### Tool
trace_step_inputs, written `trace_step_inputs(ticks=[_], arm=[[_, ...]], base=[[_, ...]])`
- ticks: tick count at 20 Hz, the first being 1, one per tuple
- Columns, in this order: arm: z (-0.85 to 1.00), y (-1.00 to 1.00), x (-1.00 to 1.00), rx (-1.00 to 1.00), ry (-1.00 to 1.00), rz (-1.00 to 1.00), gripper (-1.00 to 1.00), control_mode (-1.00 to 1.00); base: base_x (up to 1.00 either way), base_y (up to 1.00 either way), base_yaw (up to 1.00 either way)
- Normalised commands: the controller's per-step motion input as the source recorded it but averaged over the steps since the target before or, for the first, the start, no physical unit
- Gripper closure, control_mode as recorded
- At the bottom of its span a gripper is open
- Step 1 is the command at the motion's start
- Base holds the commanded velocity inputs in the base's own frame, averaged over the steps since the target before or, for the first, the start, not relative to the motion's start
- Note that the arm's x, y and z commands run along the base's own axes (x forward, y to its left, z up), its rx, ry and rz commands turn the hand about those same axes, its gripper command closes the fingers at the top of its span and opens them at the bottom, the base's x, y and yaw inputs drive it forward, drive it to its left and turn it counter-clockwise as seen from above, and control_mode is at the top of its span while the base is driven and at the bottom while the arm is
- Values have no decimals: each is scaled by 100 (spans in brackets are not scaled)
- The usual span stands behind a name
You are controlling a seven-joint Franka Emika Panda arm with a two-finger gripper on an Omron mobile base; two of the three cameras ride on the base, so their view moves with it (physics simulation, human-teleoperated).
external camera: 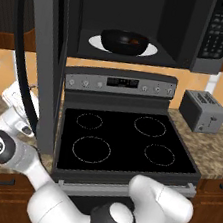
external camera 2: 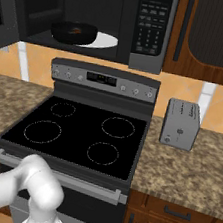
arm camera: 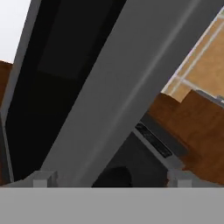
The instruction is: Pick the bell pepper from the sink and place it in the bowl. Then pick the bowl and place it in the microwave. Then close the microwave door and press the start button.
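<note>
Bowl [external camera: 124,42], wide, round and glossy black, is sitting upright on the white round plate [external camera: 148,50] inside the microwave [external camera: 147,23], in the upper middle of the left base view, with a small orange-red speck, the bell pepper [external camera: 134,40], lying in it. I cannot tell which way the pepper's stem is pointing; it is too small.

Microwave door [external camera: 43,58], dark grey with a flat matte frame, is standing swung open at the left of that view, its long axis running upright, its edge turned toward me. In my hand view the grey frame [arm camera: 127,83] is crossing the picture as a slanted band, close in front of my jaws [arm camera: 111,178], which are standing wide apart and holding nothing.

Keypad strip [external camera 2: 150,28] is filling the microwave's right side. Below it, the stove [external camera: 124,141] is showing a smooth black glass top with four thin ring outlines and a grey control panel [external camera: 120,83]. A boxy grey toaster [external camera 2: 181,124] is resting on the speckled brown stone table [external camera 2: 185,170] to the right, over reddish-brown wooden cabinets [external camera 2: 168,220] and before a tan tiled wall.
</note>
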Motion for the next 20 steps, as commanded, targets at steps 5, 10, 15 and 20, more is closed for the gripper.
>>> trace_step_inputs(ticks=[5, 10, 15, 20], arm=[[51, -11, -68, 7, -19, -11, -100, -100], [39, -43, -65, 15, -17, -1, -100, -100], [18, -68, -54, 21, -18, 5, -100, -100], [11, -87, -37, 27, -16, 13, -100, -100]], base=[[0, 0, 0], [0, 0, 0], [0, 0, 0], [0, 0, 0]])
